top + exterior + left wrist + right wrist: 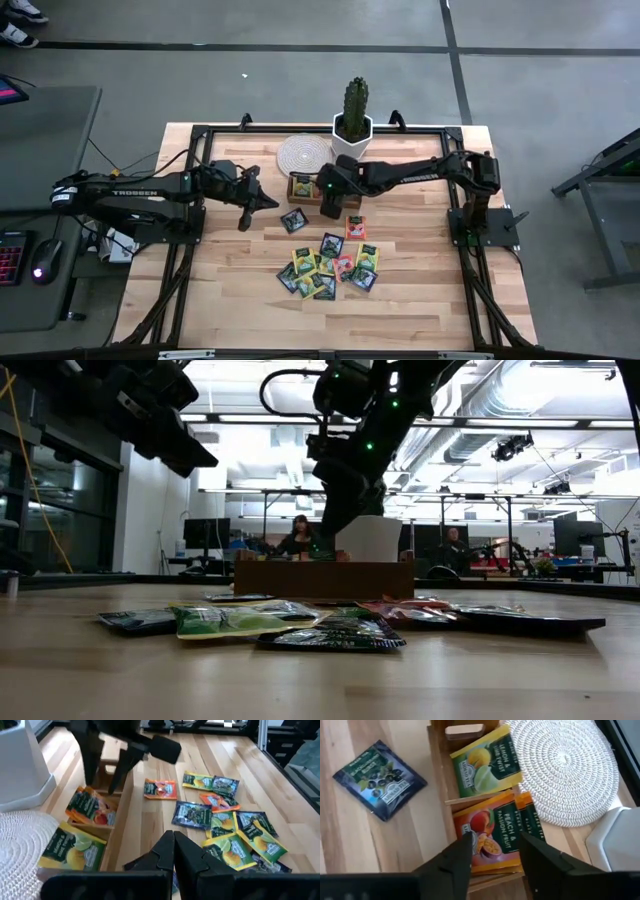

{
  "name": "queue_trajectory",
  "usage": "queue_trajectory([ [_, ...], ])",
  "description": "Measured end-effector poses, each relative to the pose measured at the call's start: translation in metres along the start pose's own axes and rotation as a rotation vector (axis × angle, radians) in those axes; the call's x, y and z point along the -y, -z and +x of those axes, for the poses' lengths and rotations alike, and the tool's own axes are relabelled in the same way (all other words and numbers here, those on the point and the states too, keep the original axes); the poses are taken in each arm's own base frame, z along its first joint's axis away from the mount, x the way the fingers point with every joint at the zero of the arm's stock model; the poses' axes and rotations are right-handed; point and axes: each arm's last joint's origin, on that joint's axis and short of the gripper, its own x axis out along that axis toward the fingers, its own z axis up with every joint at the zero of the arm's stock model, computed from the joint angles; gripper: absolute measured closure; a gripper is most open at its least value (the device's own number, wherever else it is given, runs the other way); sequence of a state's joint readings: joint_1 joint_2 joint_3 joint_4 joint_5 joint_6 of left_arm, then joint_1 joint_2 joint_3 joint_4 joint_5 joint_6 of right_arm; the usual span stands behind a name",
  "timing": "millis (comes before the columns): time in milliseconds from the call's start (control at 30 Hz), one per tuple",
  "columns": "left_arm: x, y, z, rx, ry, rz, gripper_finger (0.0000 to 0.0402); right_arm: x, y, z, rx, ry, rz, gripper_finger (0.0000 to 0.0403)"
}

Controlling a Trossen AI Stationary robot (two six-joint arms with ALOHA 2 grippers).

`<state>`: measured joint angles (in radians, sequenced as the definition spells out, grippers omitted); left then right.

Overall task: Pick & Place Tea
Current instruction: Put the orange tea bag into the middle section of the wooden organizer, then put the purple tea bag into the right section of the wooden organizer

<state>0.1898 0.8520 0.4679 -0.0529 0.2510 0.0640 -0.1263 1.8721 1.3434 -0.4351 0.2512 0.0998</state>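
Tea packets (330, 265) lie heaped mid-table, some already in the wooden tray (438, 780). They look light, thin, slippery; an edge pinch seems best. Right gripper (495, 851) hangs spread and empty over the tray; left gripper (174, 851) closed, empty. Pale wood tabletop (230, 290), workshop behind.

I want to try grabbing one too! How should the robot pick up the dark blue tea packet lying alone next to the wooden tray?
The dark blue packet lies flat on the table, clear of other packets. Probably best to come straight down from above and pinch across two opposite edges, the side away from the wooden tray being freest.
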Motion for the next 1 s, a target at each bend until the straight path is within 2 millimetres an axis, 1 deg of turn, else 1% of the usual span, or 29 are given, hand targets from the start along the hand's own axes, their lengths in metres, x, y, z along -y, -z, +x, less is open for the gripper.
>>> queue_trajectory([
  [67,0.0,0.002,0.0,-0.023,-0.001,-0.005,0.0401,0.001,-0.001,-0.002,0.008,0.001,0.016,0.0227],
  [133,0.0,0.005,0.0,-0.05,-0.006,-0.01,0.0401,0.001,-0.004,-0.006,0.029,-0.002,0.025,0.0224],
  [233,0.0,0.009,0.0,-0.074,-0.004,-0.008,0.0401,-0.002,-0.012,-0.012,0.059,-0.015,0.023,0.0236],
  [300,0.0,0.018,0.002,-0.097,-0.004,-0.017,0.0401,-0.007,-0.018,-0.017,0.086,-0.051,0.021,0.0258],
  [367,0.001,0.03,0.004,-0.123,-0.003,-0.045,0.0401,-0.013,-0.023,-0.02,0.123,-0.101,0.029,0.0289],
  [500,0.002,0.055,0.008,-0.128,0.009,-0.123,0.0401,-0.026,-0.022,-0.024,0.133,-0.128,0.041,0.0375],
  [533,0.002,0.061,0.009,-0.122,0.012,-0.148,0.0401,-0.03,-0.021,-0.025,0.137,-0.124,0.033,0.0388],
  [567,0.002,0.066,0.009,-0.11,0.018,-0.173,0.0401,-0.034,-0.021,-0.027,0.145,-0.123,0.025,0.0393],
  [633,0.003,0.074,0.01,-0.088,0.019,-0.228,0.0401,-0.041,-0.022,-0.029,0.167,-0.132,0.044,0.0388],
  [733,0.003,0.085,0.01,-0.069,0.012,-0.314,0.0401,-0.053,-0.023,-0.03,0.191,-0.178,0.05,0.0399],
  [833,0.003,0.09,0.01,-0.077,-0.014,-0.39,0.0401,-0.063,-0.018,-0.022,0.172,-0.185,0.041,0.0399],
  [1000,0.002,0.09,0.01,-0.064,-0.043,-0.429,0.0401,-0.073,-0.01,0.006,0.124,-0.234,0.071,0.0401],
])
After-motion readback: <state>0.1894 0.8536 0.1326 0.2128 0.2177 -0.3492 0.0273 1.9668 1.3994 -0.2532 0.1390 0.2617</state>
